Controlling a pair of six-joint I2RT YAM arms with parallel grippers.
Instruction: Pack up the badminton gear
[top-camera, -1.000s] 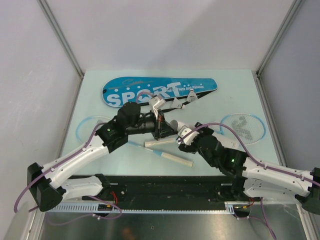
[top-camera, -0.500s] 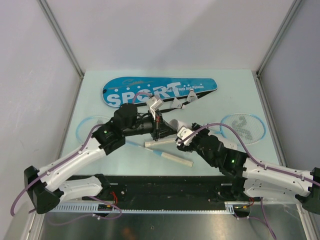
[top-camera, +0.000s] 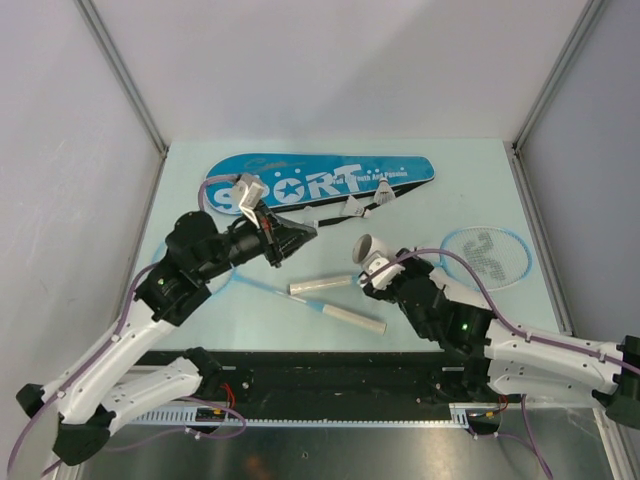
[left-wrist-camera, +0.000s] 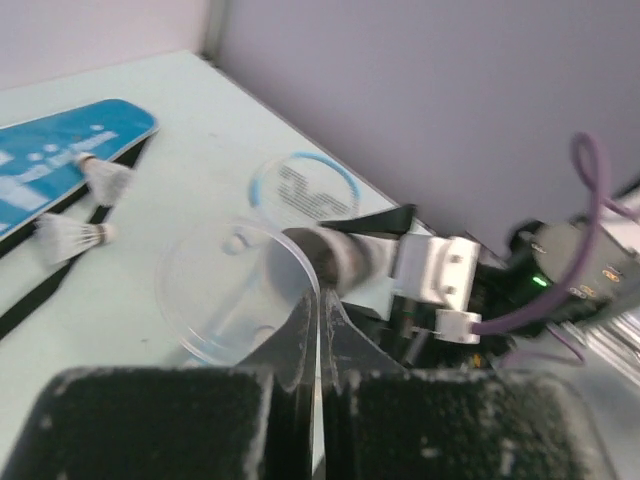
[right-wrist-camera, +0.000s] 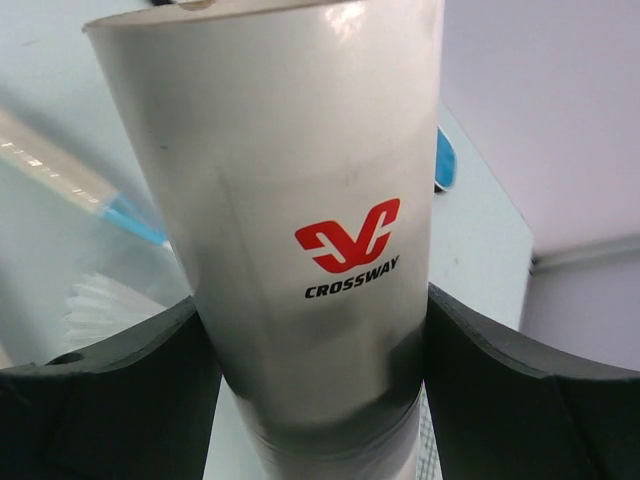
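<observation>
**Robot test cell in a lab**

Plain white panel walls (top-camera: 330, 70) held in aluminium posts (top-camera: 122, 75) box in a pale green tabletop (top-camera: 460, 190). Two white-and-black robot arms (top-camera: 130, 335) stand on a black base plate (top-camera: 330, 375), with purple cables (left-wrist-camera: 510, 320) and a slotted cable duct (top-camera: 150, 412).

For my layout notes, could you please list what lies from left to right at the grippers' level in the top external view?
left gripper pinching a clear lid → white tube, held by the right gripper → racket head
</observation>
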